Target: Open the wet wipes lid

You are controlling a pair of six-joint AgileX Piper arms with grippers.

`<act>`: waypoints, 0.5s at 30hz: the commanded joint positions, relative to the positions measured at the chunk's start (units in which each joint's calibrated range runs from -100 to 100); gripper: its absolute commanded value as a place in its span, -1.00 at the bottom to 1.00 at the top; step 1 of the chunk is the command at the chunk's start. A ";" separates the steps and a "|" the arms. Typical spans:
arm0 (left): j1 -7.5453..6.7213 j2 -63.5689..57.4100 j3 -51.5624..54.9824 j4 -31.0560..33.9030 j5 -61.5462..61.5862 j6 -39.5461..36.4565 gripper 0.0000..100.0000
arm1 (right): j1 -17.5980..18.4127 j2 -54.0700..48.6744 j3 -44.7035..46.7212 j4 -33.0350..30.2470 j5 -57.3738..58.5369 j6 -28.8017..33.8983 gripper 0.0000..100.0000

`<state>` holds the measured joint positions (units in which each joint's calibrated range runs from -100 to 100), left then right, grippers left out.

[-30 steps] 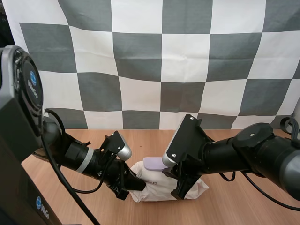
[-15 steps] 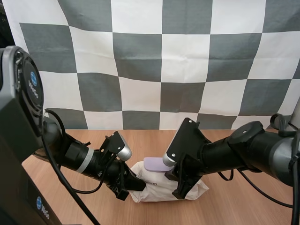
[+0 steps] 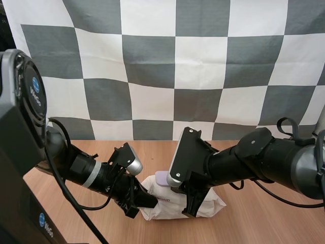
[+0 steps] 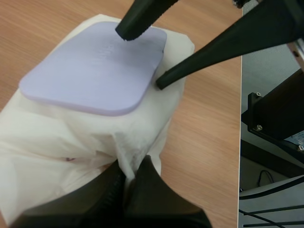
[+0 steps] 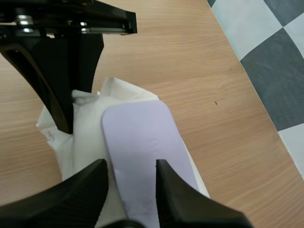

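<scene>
White film of the pack (image 4: 57, 123) clamped in the left gripper (image 4: 132, 166): tips pressed together on a bunched fold at the pack's near end, film creased and pulled up around them. Just ahead of those tips, lying flat on top of the pack: lilac lid (image 4: 95, 71), smooth, with rounded corners.

Beyond the lid, facing the left gripper: right gripper (image 5: 128, 164), fingers spread apart, gripping nothing. One tip down on the lid near its far corner; the other just off the lid's side edge, at the white film beside it.

From the right wrist: lid's near end between the spread fingers, one finger over the lilac plastic, the other over the film alongside. Lid stretching away from them toward the left gripper's fingers, planted at the opposite end of the pack.

From above: both arms reaching inward and down, grippers meeting over the pack from opposite sides. Pack directly beneath and between them, puffy and a little crumpled. Under the pack and both grippers: brown wood-grain table (image 4: 204, 118).
</scene>
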<state>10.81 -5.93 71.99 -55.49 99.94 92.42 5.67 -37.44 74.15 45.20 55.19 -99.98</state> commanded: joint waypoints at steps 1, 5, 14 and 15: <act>-0.02 -0.01 -0.04 0.05 0.06 0.09 -1.00 | 0.04 0.08 -0.09 -1.61 -1.16 -0.02 0.12; -0.02 -0.01 -0.04 0.05 0.06 0.09 -1.00 | 0.04 0.08 -0.09 -2.68 -1.91 -0.02 0.05; -0.02 -0.01 -0.04 0.05 0.06 0.09 -1.00 | 0.04 0.08 -0.09 -2.68 -2.15 -0.02 -0.51; -0.02 -0.01 -0.04 0.12 0.06 0.09 -1.00 | 0.04 0.08 -0.09 -2.68 -2.15 -0.02 -0.65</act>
<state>10.81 -5.93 71.99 -55.60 99.94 92.42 5.67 -37.44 74.15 42.44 53.40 -99.98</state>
